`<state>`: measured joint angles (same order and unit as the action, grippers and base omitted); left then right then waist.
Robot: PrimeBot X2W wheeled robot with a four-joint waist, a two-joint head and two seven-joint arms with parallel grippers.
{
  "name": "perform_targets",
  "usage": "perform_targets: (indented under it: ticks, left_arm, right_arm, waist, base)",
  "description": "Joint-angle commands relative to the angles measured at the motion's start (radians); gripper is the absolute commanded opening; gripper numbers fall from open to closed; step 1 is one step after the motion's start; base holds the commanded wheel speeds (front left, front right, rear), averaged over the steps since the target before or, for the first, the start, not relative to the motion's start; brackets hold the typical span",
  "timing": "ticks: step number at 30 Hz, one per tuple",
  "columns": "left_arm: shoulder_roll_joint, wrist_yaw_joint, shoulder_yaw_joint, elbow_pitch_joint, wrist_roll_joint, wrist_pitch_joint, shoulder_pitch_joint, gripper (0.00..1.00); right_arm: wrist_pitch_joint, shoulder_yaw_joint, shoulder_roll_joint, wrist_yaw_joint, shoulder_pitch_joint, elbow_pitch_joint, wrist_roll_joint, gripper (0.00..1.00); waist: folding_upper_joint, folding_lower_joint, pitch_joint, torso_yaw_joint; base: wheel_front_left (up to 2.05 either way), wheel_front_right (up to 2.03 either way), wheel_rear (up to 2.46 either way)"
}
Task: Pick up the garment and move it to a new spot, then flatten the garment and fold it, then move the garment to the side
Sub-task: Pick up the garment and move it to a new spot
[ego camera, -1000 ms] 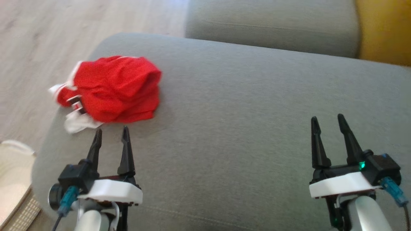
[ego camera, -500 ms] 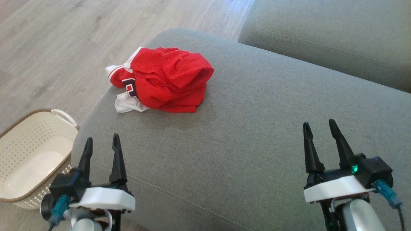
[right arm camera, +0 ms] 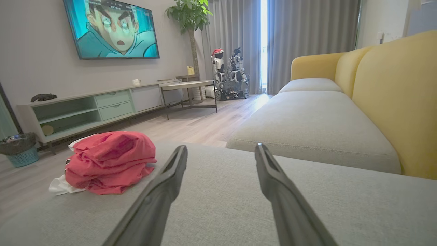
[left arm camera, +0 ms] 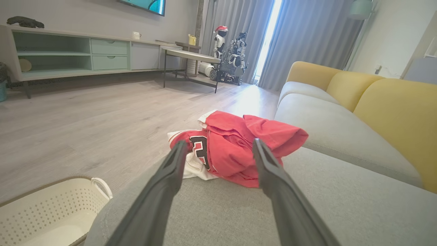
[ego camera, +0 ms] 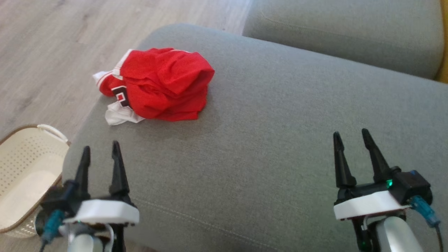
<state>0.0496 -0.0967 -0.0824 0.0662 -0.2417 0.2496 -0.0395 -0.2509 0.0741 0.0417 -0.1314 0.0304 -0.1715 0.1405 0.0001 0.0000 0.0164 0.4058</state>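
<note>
Two grippers showed in the head view, and both had their dark fingers spread apart with nothing between them. The left gripper (ego camera: 100, 147) was at the lower left, over the near left corner of the grey sofa cushion (ego camera: 266, 147). The right gripper (ego camera: 351, 133) was at the lower right, over the same cushion.

The garment (ego camera: 157, 85) was red with white trim and a dark printed figure. It lay crumpled in a heap on the far left part of the cushion, close to the cushion's left edge. A white part of it spread out at the near left side of the heap. The left gripper pointed toward it but was apart from it, and the right gripper was well apart from it.

In the left wrist view the heap was seen ahead, between the two fingers, and bare grey fabric lay between the fingertips and the cloth. In the right wrist view the heap lay off to the left of the fingers.

A cream perforated basket (ego camera: 35, 147) with a brown rim stood on the wooden floor (ego camera: 52, 42), just beside the left side of the cushion and near the left gripper. A second grey seat cushion (ego camera: 343, 38) lay beyond the first one. The yellow backrest (right arm camera: 396, 95) rose along the right side.
</note>
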Motion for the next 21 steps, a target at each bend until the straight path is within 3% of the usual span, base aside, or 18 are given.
perform_targets:
  ticks: [1, 6, 12, 21]
  left_arm:
    - [0.001, 0.004, 0.042, -0.034, -0.001, 0.012, 0.081, 1.0]
    - [0.001, 0.039, 0.08, -0.005, 0.006, 0.012, 0.166, 1.0]
    - [0.043, 0.104, 0.097, 0.184, 0.003, 0.0, 0.337, 1.0]
    - [0.153, 0.089, 0.122, 0.426, 0.016, -0.118, 0.607, 1.0]
  right_arm:
    - [-0.011, 0.01, 0.009, 0.001, 0.041, 0.038, -0.01, 1.0]
    - [-0.011, -0.025, 0.009, 0.001, 0.062, 0.061, -0.051, 1.0]
    - [0.003, -0.061, 0.009, 0.001, 0.084, 0.107, -0.099, 1.0]
    - [0.025, -0.062, 0.009, 0.001, 0.11, 0.159, -0.132, 1.0]
  waist:
    - [-0.0001, 0.0, 0.03, -0.026]
    - [-0.0001, 0.0, 0.104, -0.075]
    - [-0.0001, 0.0, 0.208, -0.12]
    - [-0.0001, 0.0, 0.317, -0.187]
  base:
    - [0.0, 0.0, 0.0]
    - [0.0, 0.0, 0.0]
    - [0.0, 0.0, 0.0]
    - [0.0, 0.0, 0.0]
